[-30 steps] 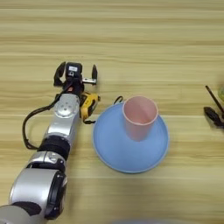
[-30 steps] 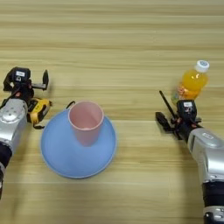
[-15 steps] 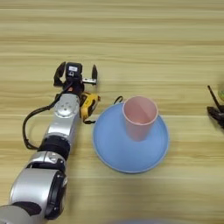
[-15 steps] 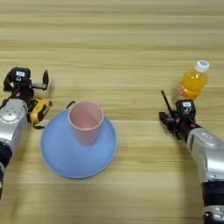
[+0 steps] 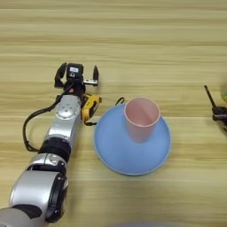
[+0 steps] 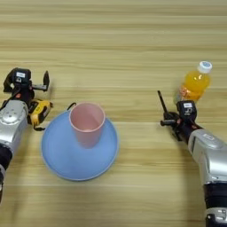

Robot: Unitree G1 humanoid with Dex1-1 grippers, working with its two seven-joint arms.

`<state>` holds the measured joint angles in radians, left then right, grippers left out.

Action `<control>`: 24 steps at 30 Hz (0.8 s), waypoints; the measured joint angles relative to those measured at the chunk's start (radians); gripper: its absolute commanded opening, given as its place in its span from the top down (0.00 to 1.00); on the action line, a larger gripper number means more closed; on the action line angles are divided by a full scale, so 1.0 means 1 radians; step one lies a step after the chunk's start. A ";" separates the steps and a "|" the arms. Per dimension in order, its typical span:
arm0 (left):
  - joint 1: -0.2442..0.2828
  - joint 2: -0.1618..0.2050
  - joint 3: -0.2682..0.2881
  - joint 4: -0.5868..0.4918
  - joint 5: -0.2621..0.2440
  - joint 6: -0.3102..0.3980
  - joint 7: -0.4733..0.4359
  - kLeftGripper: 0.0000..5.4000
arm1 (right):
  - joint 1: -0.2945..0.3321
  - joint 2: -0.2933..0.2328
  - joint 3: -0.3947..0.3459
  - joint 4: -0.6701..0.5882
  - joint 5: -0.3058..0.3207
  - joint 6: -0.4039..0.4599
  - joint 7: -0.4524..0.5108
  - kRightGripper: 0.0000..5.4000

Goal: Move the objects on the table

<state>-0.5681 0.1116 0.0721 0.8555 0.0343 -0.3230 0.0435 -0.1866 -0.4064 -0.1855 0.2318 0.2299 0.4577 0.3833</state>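
Two grippers I see: left gripper [image 5: 76, 76] spread wide beside pink cup [image 5: 141, 119]; right gripper's [image 6: 170, 116] grip, cannot tell.

Left eye view: right gripper [image 5: 218, 114] cut by the right edge, only a black finger and a bit of its body showing; orange-drink bottle [image 5: 224, 94] reduced to a sliver at that edge.

Right eye view: left gripper [image 6: 26, 83] near the left edge, arm cropped at the frame.

Small yellow and black item [image 5: 89, 107] partly hidden under the left arm; what it is cannot be told. A thin black loop [image 5: 119, 101] pokes out behind the blue plate [image 5: 111, 150]; the rest is hidden.

Right gripper's second finger is not clear to see.
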 measured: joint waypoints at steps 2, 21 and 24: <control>0.000 0.000 0.000 0.000 0.000 0.000 0.000 0.00 | 0.000 0.000 0.000 0.000 0.000 0.001 0.000 0.96; 0.000 -0.005 -0.001 -0.002 0.000 0.000 0.003 0.00 | 0.035 0.108 0.156 -0.185 0.012 0.101 0.021 0.96; 0.000 -0.006 -0.002 -0.006 0.000 0.000 0.003 0.00 | 0.034 0.130 0.187 -0.189 0.010 0.100 0.021 0.96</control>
<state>-0.5681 0.1059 0.0706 0.8498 0.0346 -0.3229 0.0469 -0.1527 -0.2769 0.0016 0.0428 0.2401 0.5581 0.4042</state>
